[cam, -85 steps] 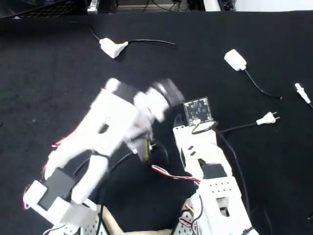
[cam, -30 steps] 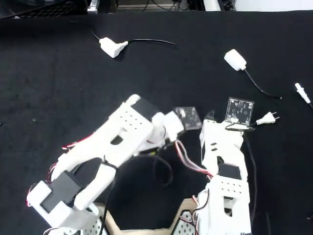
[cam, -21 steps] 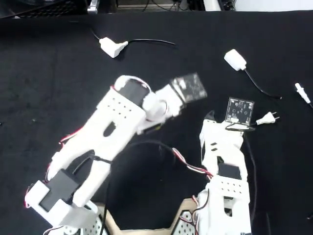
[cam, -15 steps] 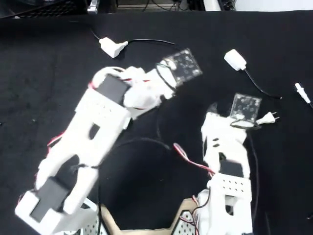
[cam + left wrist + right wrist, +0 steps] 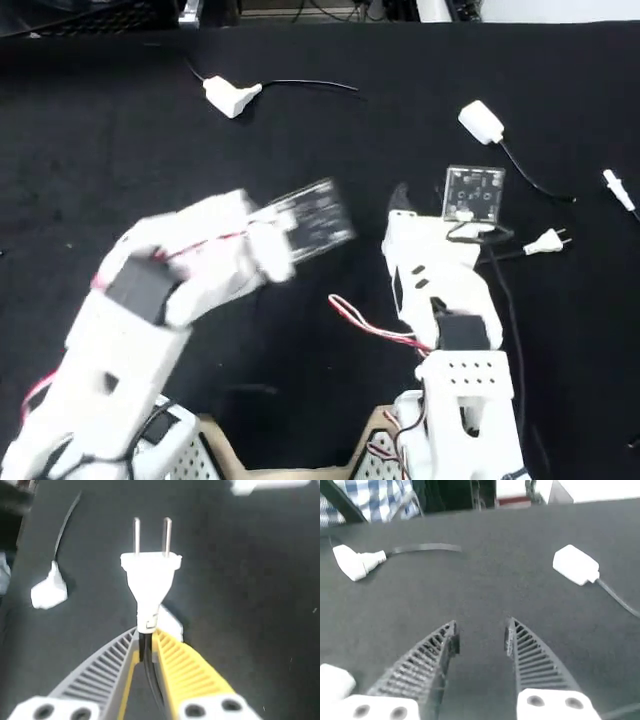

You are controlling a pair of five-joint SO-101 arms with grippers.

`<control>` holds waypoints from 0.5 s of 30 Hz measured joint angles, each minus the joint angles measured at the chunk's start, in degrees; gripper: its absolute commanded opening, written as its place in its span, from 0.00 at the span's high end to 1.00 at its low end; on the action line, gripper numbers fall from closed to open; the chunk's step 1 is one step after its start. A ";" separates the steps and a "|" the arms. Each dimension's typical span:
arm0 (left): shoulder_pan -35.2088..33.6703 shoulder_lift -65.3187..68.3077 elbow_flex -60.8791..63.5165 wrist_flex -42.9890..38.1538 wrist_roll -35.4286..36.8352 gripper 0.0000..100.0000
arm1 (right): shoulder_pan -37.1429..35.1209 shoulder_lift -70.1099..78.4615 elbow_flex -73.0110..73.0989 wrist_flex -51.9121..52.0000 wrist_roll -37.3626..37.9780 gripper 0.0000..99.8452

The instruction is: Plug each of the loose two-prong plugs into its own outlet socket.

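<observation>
The left end effector (image 5: pixel 145 637) is clamped on the cord end of a white two-prong plug (image 5: pixel 150 577). Its grey and yellow fingers pinch just behind the plug body, so the two metal prongs point straight away from the wrist, over the black desk (image 5: pixel 100 150). In the high view the left arm (image 5: pixel 150 300) stretches from the near left corner toward the middle of the desk. The right arm (image 5: pixel 440 290) stands to its right, reaching from the near edge toward the far side. The right end effector (image 5: pixel 481 636) has its two fingers spread apart, with bare desk showing between them. Far on the left lies a white outlet socket (image 5: pixel 230 97) with its cord running off to the right. A second white socket (image 5: pixel 482 122) lies far on the right, its cord trailing toward the near right. A loose plug (image 5: pixel 548 240) lies on the desk just right of the right arm's wrist, prongs pointing right. Another small white plug (image 5: pixel 618 190) lies at the right edge, well apart from both sockets.
</observation>
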 measured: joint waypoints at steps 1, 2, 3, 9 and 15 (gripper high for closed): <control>-2.29 -4.22 4.48 -1.58 -0.26 0.97 | 0.00 -0.09 0.53 0.00 1.14 0.84; -5.27 -8.53 9.05 -3.25 -0.53 0.97 | -0.09 -0.35 1.41 -0.09 2.29 0.84; -8.79 -13.01 13.45 -5.19 -1.41 0.97 | -0.09 -0.35 2.46 -0.88 3.25 0.84; -30.77 -37.63 38.68 -10.29 -13.89 0.97 | -1.14 -0.44 4.75 -3.96 5.01 0.84; -34.99 -49.05 58.37 -9.76 -16.00 0.97 | -5.36 -0.44 4.75 -2.29 5.63 0.84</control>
